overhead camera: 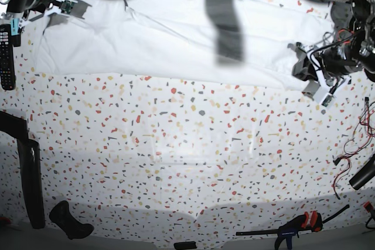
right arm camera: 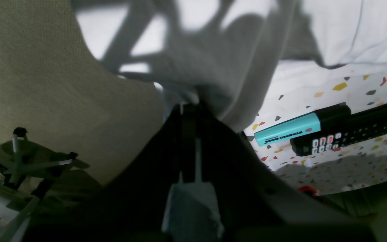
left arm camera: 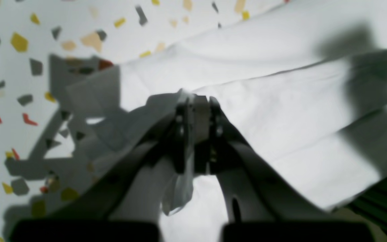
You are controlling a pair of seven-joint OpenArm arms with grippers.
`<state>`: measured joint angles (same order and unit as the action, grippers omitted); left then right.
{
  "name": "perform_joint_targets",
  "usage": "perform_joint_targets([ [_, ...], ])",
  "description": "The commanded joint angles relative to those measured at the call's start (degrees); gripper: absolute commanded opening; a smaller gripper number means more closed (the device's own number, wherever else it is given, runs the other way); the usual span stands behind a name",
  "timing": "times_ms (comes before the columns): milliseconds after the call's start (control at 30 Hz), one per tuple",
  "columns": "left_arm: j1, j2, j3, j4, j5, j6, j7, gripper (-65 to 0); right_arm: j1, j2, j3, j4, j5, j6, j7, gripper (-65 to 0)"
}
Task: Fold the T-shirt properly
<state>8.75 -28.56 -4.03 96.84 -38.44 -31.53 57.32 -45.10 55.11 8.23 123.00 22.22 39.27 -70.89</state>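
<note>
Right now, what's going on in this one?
A two-armed robot is folding a white T-shirt that is spread across the far side of the speckled table. The left gripper and right gripper each pinch the cloth at opposite ends. A teal highlighter and a remote lie near the right arm.

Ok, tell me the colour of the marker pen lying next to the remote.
Turquoise body with a black cap, clearest in the right wrist view: marker pen beside the remote.
</note>
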Motion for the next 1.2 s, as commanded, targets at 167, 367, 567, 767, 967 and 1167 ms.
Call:
perform_joint_targets([
  [167,-0.2,-1.9,-0.4,5.8,-4.8,-1.1,6.0,-65.0,-0.2,1.1,0.4,0.5,-0.9,-1.2,-0.7,-65.0],
  [367,0.7,-5.0,-0.4,14.2,-8.3,-1.1,8.8,-65.0,-0.2,1.1,0.4,0.5,-0.9,-1.2,-1.0,-65.0],
  [567,5.4,-8.9,-0.4,17.5,-8.3,-1.8,8.9,-65.0,-0.2,1.1,0.4,0.5,-0.9,-1.2,-1.5,-65.0],
  [767,9.7,-12.8,-0.4,17.5,-8.6,-6.8,6.2,-65.0,-0.2,1.0,0.4,0.5,-1.2,-1.5,-1.6,-65.0],
  [967,12.2,-16.1,-0.4,17.5,-8.5,-8.5,3.0,-65.0,-0.2,1.1,0.4,0.5,-3.7,-3.8,-1.5,-65.0],
  [1167,12.4,-18.9,-0.4,17.5,-7.9,-8.5,3.0,-65.0,-0.2,1.0,0.4,0.5,-4.3,-4.3,-1.6,-65.0],
])
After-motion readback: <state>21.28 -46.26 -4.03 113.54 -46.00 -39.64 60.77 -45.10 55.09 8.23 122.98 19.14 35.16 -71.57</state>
